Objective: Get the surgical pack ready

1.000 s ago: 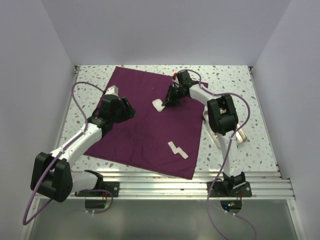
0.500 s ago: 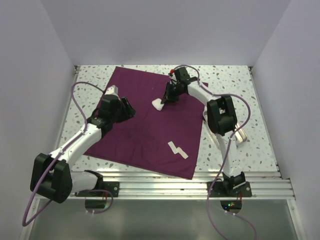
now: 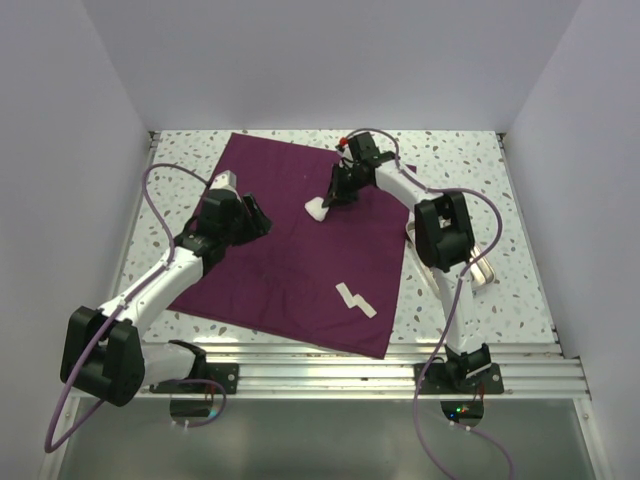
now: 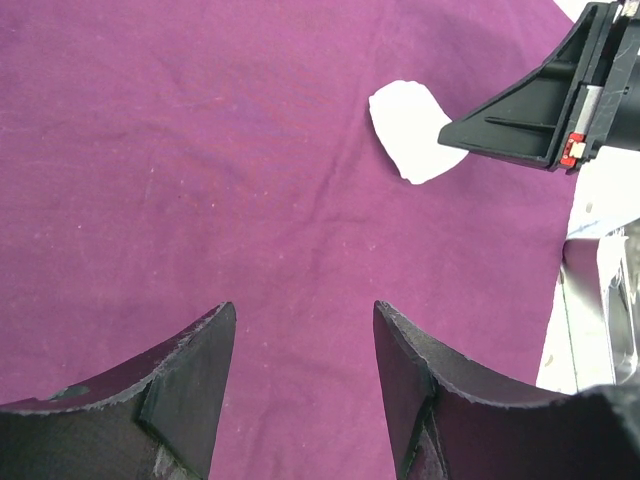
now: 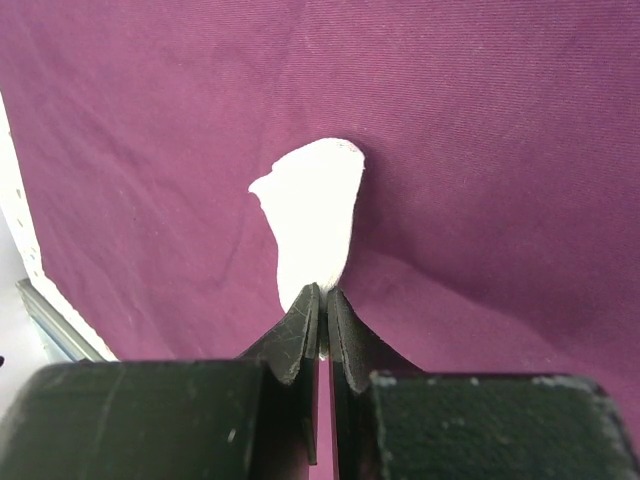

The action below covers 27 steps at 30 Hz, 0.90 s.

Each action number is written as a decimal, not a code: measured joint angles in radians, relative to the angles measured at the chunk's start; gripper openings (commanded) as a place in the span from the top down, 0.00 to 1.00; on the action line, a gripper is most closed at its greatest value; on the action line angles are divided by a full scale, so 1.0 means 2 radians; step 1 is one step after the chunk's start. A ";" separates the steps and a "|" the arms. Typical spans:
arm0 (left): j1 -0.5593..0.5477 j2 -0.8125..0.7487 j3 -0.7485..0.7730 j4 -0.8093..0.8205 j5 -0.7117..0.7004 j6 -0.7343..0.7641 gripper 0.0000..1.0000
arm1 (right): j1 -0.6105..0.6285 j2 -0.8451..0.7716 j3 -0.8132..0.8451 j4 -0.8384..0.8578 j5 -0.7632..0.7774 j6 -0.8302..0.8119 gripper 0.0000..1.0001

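Reaching over the speckled table [image 3: 455,150], the right arm bends down at the far side. Its right claw [image 5: 320,300] pinches one edge of a small white gauze square [image 5: 315,215] on the large dark purple square cloth [image 3: 290,265]. The wrist has edged slightly farther away than a second ago. The left claw [image 4: 302,312] hovers wide apart over the cloth, with the gauze ahead of it.

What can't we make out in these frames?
Silver metal tray: top view, mostly behind the right arm; left wrist view crops it; contents unseen.
Small white gauze piece: right wrist view, near end hidden inside the shut right end effector.
White zigzag strip: top view, too small to count its pieces.
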 measured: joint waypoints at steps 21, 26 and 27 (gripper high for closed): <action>0.000 -0.006 -0.014 0.005 0.055 -0.002 0.38 | -0.014 -0.198 -0.159 -0.011 0.038 -0.015 1.00; 0.000 -0.013 -0.040 0.014 0.105 -0.002 0.38 | -0.059 -0.333 -0.265 -0.019 0.058 -0.018 1.00; 0.000 -0.014 -0.044 0.015 0.115 -0.002 0.38 | -0.073 -0.361 -0.286 -0.019 0.063 -0.018 1.00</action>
